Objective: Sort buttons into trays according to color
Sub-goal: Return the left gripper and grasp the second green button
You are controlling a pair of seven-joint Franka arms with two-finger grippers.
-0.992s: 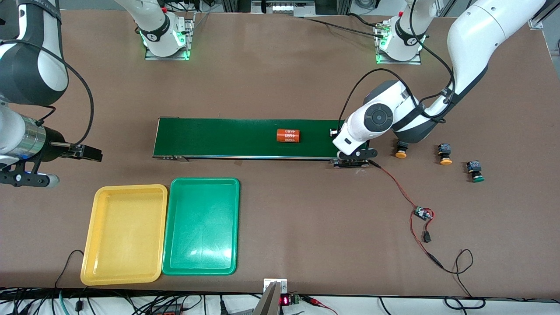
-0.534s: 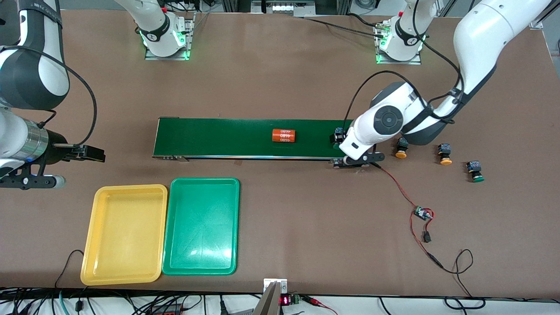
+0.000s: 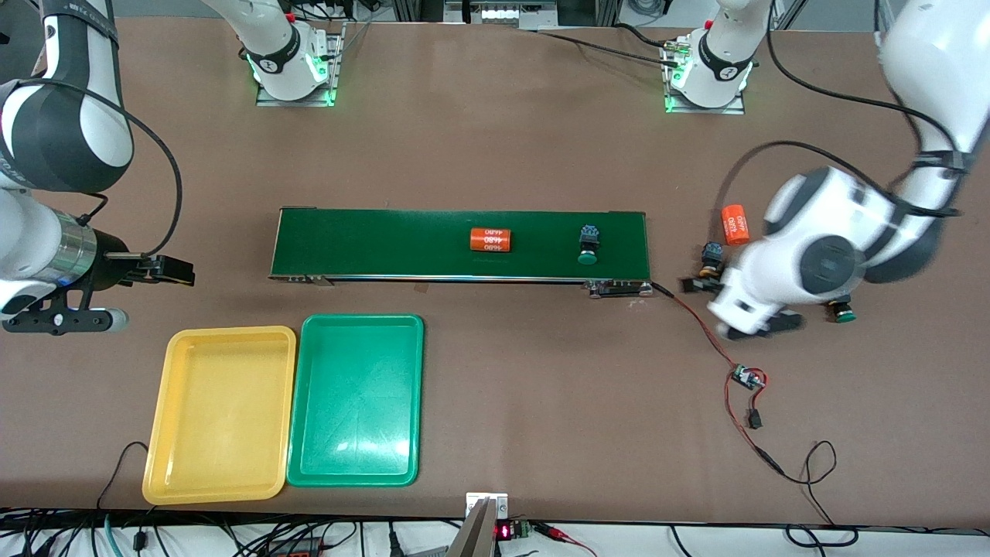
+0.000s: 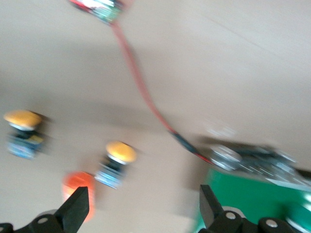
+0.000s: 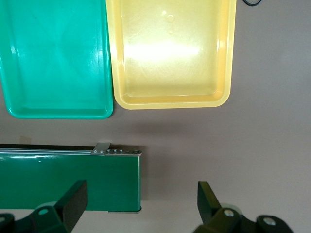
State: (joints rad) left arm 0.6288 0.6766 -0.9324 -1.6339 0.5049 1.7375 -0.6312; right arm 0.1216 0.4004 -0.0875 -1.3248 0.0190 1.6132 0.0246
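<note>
Both claws, left claw (image 4: 141, 213) and right claw (image 5: 138, 206), are wide open and empty; the green button (image 3: 588, 246) looks light and stiff, best gripped by its body.

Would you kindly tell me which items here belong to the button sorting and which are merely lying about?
Belongs to the job:
- green button on the conveyor belt
- green button and yellow button on the table
- yellow tray, green tray

Lying about:
- orange cylinder on the belt
- orange cylinder on the table
- small circuit board with red wire
</note>
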